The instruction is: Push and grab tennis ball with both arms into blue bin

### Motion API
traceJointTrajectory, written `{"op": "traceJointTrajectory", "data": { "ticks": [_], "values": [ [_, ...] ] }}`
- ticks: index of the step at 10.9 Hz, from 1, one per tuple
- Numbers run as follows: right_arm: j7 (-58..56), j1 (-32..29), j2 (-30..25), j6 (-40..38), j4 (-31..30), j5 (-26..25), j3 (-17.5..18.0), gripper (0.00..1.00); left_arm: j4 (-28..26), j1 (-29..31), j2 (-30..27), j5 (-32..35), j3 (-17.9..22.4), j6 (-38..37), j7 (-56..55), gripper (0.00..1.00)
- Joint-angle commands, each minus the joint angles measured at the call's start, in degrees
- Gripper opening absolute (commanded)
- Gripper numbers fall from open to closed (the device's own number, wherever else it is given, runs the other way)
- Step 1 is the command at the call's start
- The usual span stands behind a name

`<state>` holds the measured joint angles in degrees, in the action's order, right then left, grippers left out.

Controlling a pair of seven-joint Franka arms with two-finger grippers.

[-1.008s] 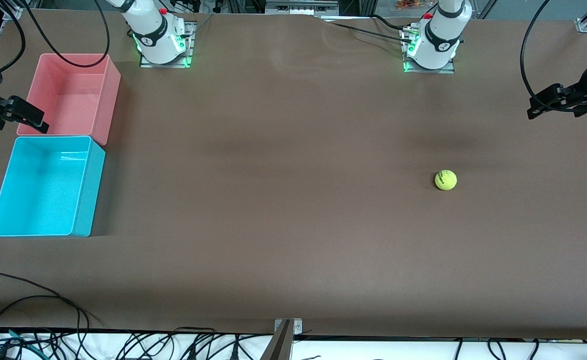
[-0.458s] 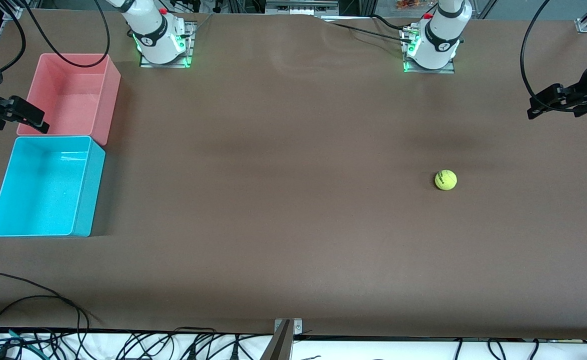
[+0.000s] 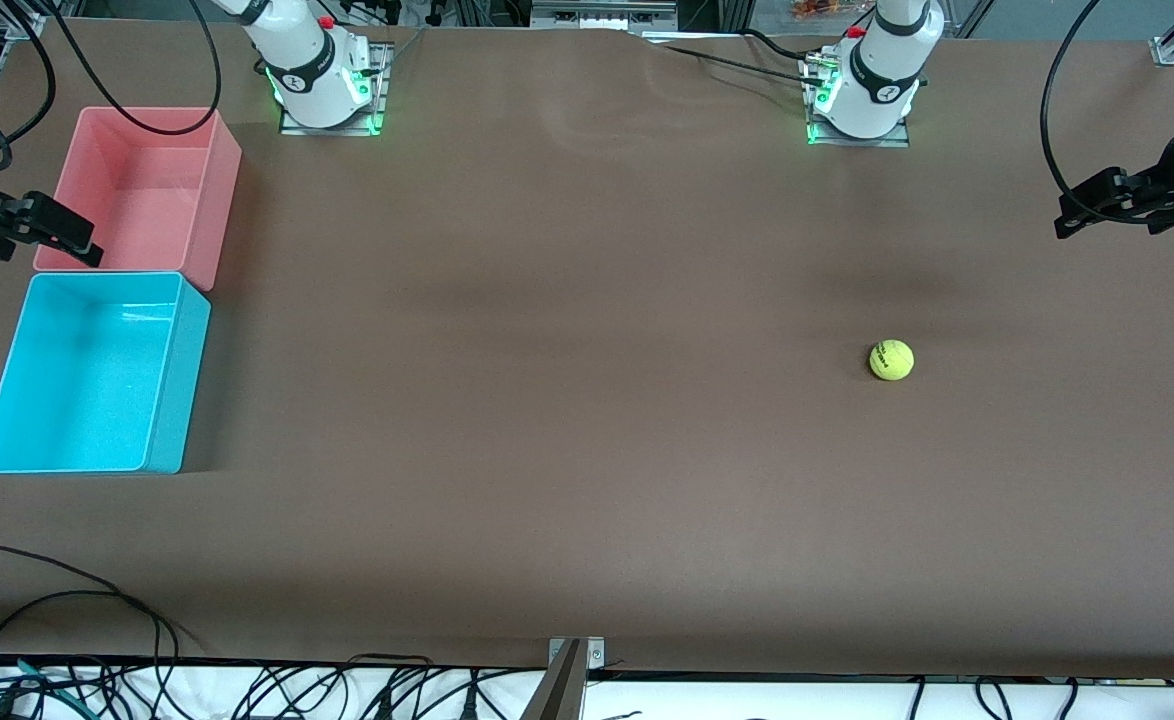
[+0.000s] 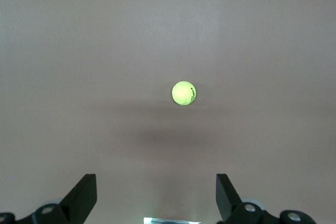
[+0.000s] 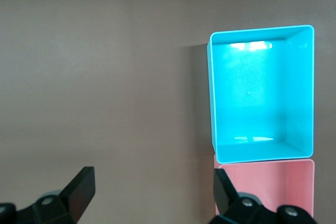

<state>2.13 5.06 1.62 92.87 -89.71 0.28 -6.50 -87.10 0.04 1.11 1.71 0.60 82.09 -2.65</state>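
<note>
Brown matting is covering the whole desk [image 3: 567,450], smooth and bare apart from faint creases near the arms' bases. Cables [image 3: 67,640] are trailing over the white edge nearest the front camera, and a metal bracket [image 3: 575,655] is sitting at the middle of that edge.

With the blue bin [image 3: 162,440] as the landmark: it is standing at the right arm's end of the desk, open top up. The pink bin [image 3: 219,190] is touching it, farther from the front camera than the blue bin. The tennis ball [image 3: 891,360] is lying on the matting well apart from the blue bin, toward the left arm's end of the desk, alone and touching nothing.

The right claw [image 3: 47,235] is hanging above the desk just beside the pink bin's outer wall, close to the blue bin's corner, its fingers [image 5: 79,187] standing wide apart and holding nothing. The left claw [image 3: 1087,205] is hovering over the matting toward the left arm's end, well apart from the blue bin, with the ball in its wrist view; its fingers [image 4: 84,195] are spread apart and empty.
</note>
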Motion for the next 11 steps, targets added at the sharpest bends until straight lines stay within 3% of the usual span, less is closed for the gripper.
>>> {"op": "traceJointTrajectory", "data": {
  "ticks": [1,11],
  "values": [
    [0.8,0.5,0.6,-1.4,1.7,0.7,-0.1,1.0,1.8,0.3,0.6,-1.4,0.4,-1.2,1.4,1.0],
    [0.9,0.4,0.6,-1.3,1.8,0.7,-0.1,1.0,0.6,0.1,-0.1,-0.8,0.2,2.7,1.9,1.0]
  ]
}}
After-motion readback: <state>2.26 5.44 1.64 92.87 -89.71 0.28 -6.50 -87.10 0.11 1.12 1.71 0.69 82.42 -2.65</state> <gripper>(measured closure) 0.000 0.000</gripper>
